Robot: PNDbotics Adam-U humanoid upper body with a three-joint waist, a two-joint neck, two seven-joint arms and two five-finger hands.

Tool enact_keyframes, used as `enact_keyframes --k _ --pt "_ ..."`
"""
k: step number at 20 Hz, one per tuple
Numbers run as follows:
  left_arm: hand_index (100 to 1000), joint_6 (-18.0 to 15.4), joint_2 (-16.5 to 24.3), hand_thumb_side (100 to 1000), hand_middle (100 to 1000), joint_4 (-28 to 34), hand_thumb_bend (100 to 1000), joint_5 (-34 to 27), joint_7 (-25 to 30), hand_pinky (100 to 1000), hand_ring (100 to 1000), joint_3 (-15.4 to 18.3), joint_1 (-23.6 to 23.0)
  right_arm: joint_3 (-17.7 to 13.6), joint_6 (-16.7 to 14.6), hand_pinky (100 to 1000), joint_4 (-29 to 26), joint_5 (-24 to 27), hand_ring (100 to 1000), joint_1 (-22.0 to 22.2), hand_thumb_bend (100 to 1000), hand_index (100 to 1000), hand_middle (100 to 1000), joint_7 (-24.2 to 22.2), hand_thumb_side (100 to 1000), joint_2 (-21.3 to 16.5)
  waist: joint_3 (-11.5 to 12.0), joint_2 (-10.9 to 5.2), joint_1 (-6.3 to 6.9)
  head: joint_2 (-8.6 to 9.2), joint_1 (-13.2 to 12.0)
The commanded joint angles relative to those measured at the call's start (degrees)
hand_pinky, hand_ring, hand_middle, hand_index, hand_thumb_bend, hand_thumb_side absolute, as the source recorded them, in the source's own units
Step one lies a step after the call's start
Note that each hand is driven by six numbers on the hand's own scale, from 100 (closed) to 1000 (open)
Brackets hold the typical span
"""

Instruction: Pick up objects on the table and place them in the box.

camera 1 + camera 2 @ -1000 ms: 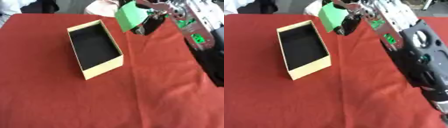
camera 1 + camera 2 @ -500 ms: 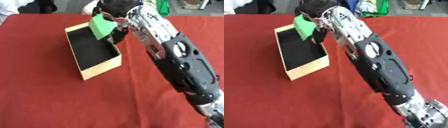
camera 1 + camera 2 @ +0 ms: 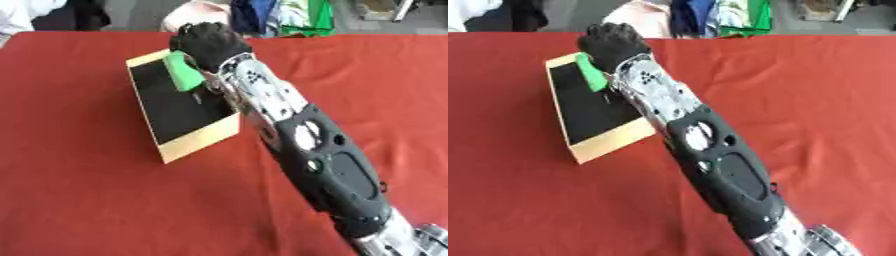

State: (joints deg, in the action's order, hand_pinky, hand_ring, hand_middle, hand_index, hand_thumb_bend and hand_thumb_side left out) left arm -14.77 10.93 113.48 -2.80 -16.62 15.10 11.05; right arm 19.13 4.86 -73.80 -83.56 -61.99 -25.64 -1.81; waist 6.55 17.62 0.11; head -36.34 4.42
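Note:
My right hand (image 3: 210,44) reaches over the far end of the open yellow box (image 3: 201,140) with its fingers curled round a green block (image 3: 184,72). The block hangs inside the box's far end, near the middle of its width, above the black floor (image 3: 171,107); I cannot tell whether it touches the floor. The right arm (image 3: 297,135) stretches diagonally from the lower right across the red table (image 3: 79,190) and hides the box's right wall. My left hand shows in no view.
Bags and cloth in blue, green and pink (image 3: 271,15) lie beyond the table's far edge. The red cloth stretches bare to the left of the box and in front of it.
My right hand has carried the green block from above the table's far right leftward and down into the box's far end. The camera has shifted too.

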Motion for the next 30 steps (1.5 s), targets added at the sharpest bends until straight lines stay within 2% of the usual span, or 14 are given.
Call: enact_keyframes --k 1,6,15,18,19,20,23,24,25,26,27,29,30 --pt "713 0.0 0.5 417 603 1.1 100 -0.2 0.3 571 634 -0.1 0.5 -1.8 -0.2 679 1.8 2.4 607 -3.0 100 693 452 0.2 100 0.9 0.3 -1.34 0.45 -1.18 0.1" --pt "713 0.1 0.3 418 604 1.1 100 -0.5 0.7 572 635 -0.3 0.8 -4.1 0.4 665 7.3 10.1 605 -6.1 100 705 458 -0.8 100 2.2 0.9 -1.15 0.49 -1.75 0.3" --pt "713 0.2 0.1 423 603 1.1 100 -0.7 1.0 572 636 -0.5 1.0 -5.5 0.5 686 12.7 14.0 633 -7.6 100 738 488 -1.9 100 4.1 1.6 -0.8 0.31 -1.73 0.9" --pt "713 0.3 0.0 424 603 1.1 100 -0.7 1.1 572 636 -0.5 1.0 -5.9 1.2 703 14.5 11.8 655 -8.2 100 783 510 -3.4 100 4.7 1.8 -0.72 0.2 -1.63 1.1" --pt "712 0.4 0.0 425 603 1.1 100 -0.7 1.1 572 636 -0.5 1.0 -6.2 1.7 724 15.0 10.7 683 -8.3 100 839 551 -3.5 100 4.8 1.9 -0.72 0.19 -1.57 1.1" --pt "712 0.4 0.0 425 603 1.1 100 -0.8 1.1 572 636 -0.5 1.0 -6.4 2.3 730 15.5 9.3 689 -8.4 100 852 569 -3.6 100 4.8 1.9 -0.73 0.18 -1.5 1.1" --pt "712 0.4 0.0 426 603 1.1 100 -0.8 1.2 572 636 -0.5 1.0 -7.0 4.1 790 17.2 4.0 781 -8.5 100 970 790 -4.0 100 5.1 2.0 -0.78 0.17 -1.3 1.3" --pt "712 0.4 0.0 426 603 1.1 100 -0.8 1.2 572 636 -0.5 1.0 -7.1 4.4 805 17.7 2.2 798 -8.5 100 992 819 -4.2 136 5.2 2.1 -0.8 0.19 -1.23 1.3" --pt "712 0.4 0.0 426 603 1.1 100 -0.8 1.2 572 636 -0.5 1.0 -7.3 4.7 860 18.0 0.6 856 -8.5 100 1000 891 -4.4 242 5.3 2.1 -0.81 0.21 -1.15 1.4" --pt "712 0.4 0.0 426 603 1.1 100 -0.8 1.2 572 636 -0.5 1.0 -7.3 5.0 886 18.3 -1.4 880 -8.6 123 1000 911 -4.9 277 5.3 2.1 -0.82 0.23 -1.12 1.5" --pt "712 0.3 0.0 426 603 1.1 100 -0.8 1.2 572 636 -0.5 1.0 -7.3 5.2 920 18.5 -3.4 913 -8.7 205 1000 944 -5.4 293 5.3 2.1 -0.83 0.25 -1.11 1.5" --pt "712 0.3 -0.1 427 603 1.1 100 -0.8 1.2 572 636 -0.5 0.9 -7.4 5.1 961 18.5 -6.8 947 -8.8 276 1000 1000 -6.9 327 5.4 2.1 -0.83 0.28 -1.13 1.7" --pt "712 0.3 -0.1 427 603 1.1 100 -0.8 1.2 573 636 -0.5 0.9 -7.5 4.8 969 18.5 -7.9 956 -8.8 285 1000 1000 -7.7 329 5.4 2.1 -0.83 0.3 -1.16 1.8"
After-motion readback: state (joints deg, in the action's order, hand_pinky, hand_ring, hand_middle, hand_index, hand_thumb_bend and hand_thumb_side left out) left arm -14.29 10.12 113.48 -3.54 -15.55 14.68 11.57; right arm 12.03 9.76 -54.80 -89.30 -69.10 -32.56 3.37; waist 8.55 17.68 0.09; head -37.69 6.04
